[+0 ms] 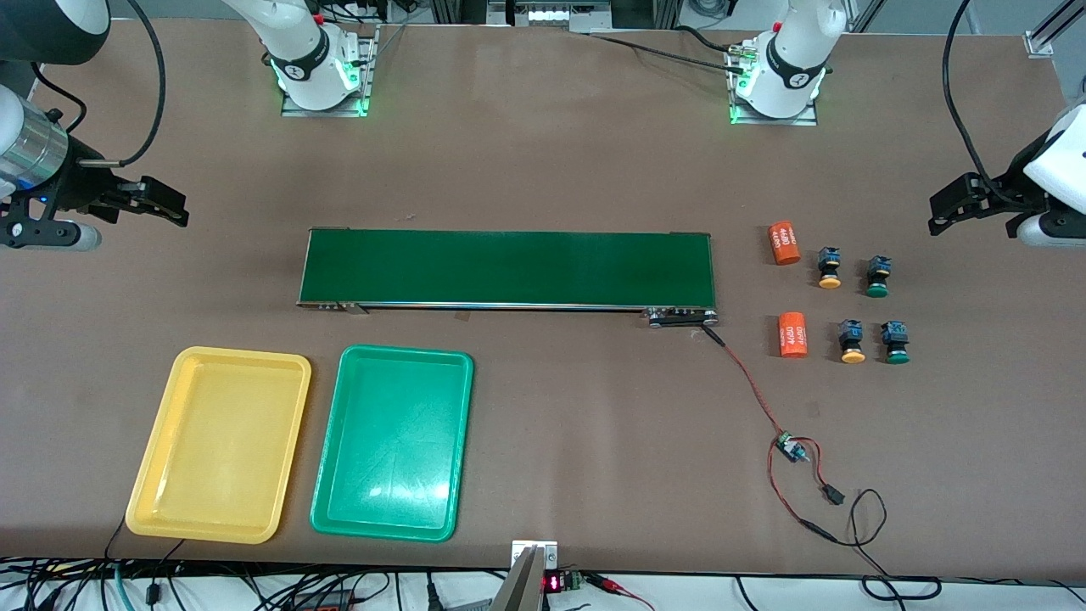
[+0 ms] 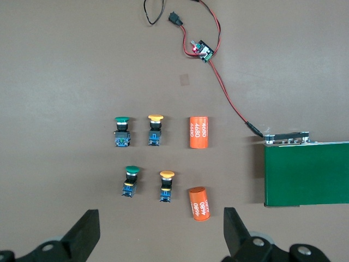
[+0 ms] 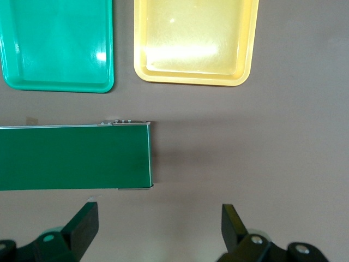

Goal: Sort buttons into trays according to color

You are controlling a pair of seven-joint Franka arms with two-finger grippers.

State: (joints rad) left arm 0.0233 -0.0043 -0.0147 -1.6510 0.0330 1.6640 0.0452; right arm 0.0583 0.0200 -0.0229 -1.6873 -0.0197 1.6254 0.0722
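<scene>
Four buttons stand in two pairs at the left arm's end of the table: an orange-yellow one (image 1: 829, 267) beside a green one (image 1: 877, 276), and, nearer the front camera, an orange-yellow one (image 1: 852, 341) beside a green one (image 1: 895, 342). All show in the left wrist view, green (image 2: 122, 131), orange-yellow (image 2: 155, 129), green (image 2: 131, 180), orange-yellow (image 2: 167, 185). The yellow tray (image 1: 221, 441) and green tray (image 1: 393, 441) lie side by side, both empty. My left gripper (image 1: 936, 215) hangs open and empty above the table beside the buttons. My right gripper (image 1: 180, 210) hangs open and empty at the right arm's end.
A long dark-green conveyor belt (image 1: 509, 267) lies across the middle. Two orange numbered cylinders (image 1: 785, 243) (image 1: 792, 334) lie between the belt and the buttons. A red-black wire with a small board (image 1: 791, 447) runs from the belt's end toward the front edge.
</scene>
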